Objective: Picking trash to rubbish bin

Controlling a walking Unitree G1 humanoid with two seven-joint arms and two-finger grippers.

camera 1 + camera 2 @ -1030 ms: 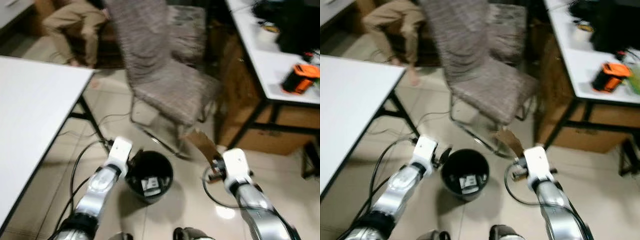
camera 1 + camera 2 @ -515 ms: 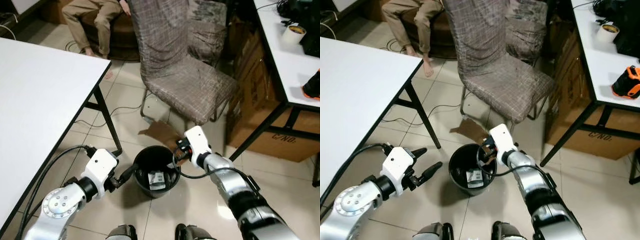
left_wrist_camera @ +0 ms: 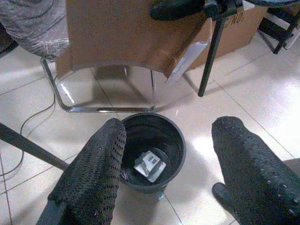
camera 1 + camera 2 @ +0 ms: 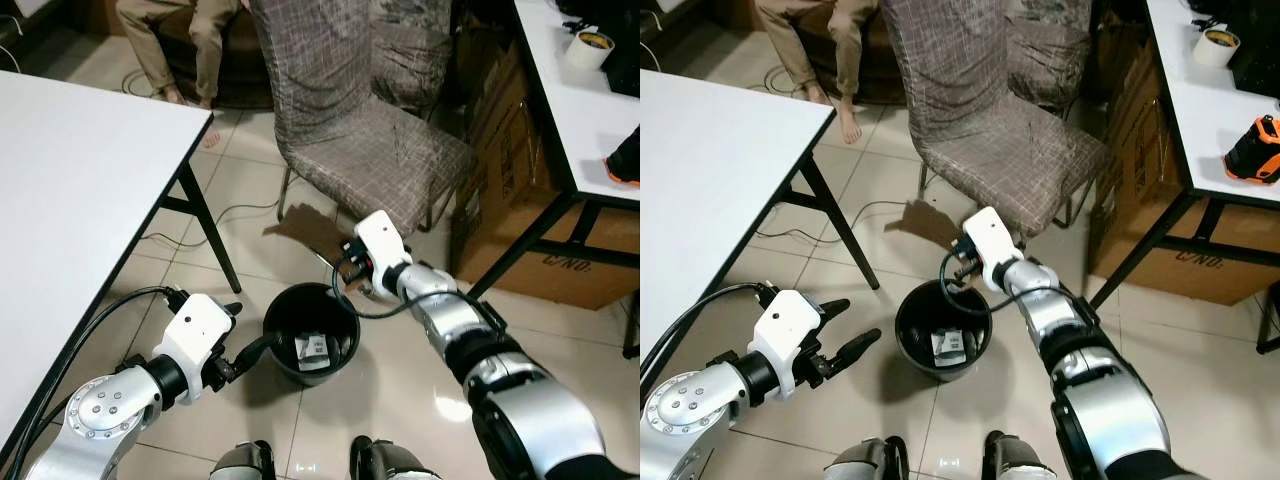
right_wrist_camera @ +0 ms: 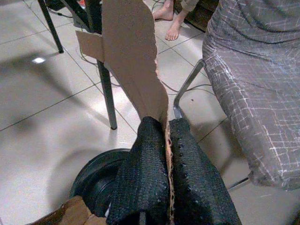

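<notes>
A black round bin (image 4: 282, 345) stands on the tiled floor between my arms, with a white-and-grey scrap (image 4: 315, 352) lying in its bottom. My right gripper (image 4: 346, 268) is shut on a torn piece of brown cardboard (image 4: 300, 230), just above the bin's far rim. In the right wrist view the fingers (image 5: 145, 159) pinch the cardboard (image 5: 133, 56) edge-on, and the bin (image 5: 96, 176) lies below. My left gripper (image 4: 848, 326) is open and holds nothing, at about table-top height, left of the bin. The left wrist view looks between its fingers (image 3: 93, 173) at the bin (image 3: 176, 140).
A grey checked chair (image 4: 370, 140) stands right behind the bin. A white table (image 4: 70, 170) is at the left; its leg and cables (image 4: 170, 240) are near my left arm. Another table (image 4: 590, 100) and a cardboard box (image 4: 545, 260) are at the right. A person (image 4: 180, 40) sits at the back.
The camera has shifted. My right gripper has carried the cardboard leftward from beside the bin to its far rim. My left gripper has drawn back a little from the bin's rim.
</notes>
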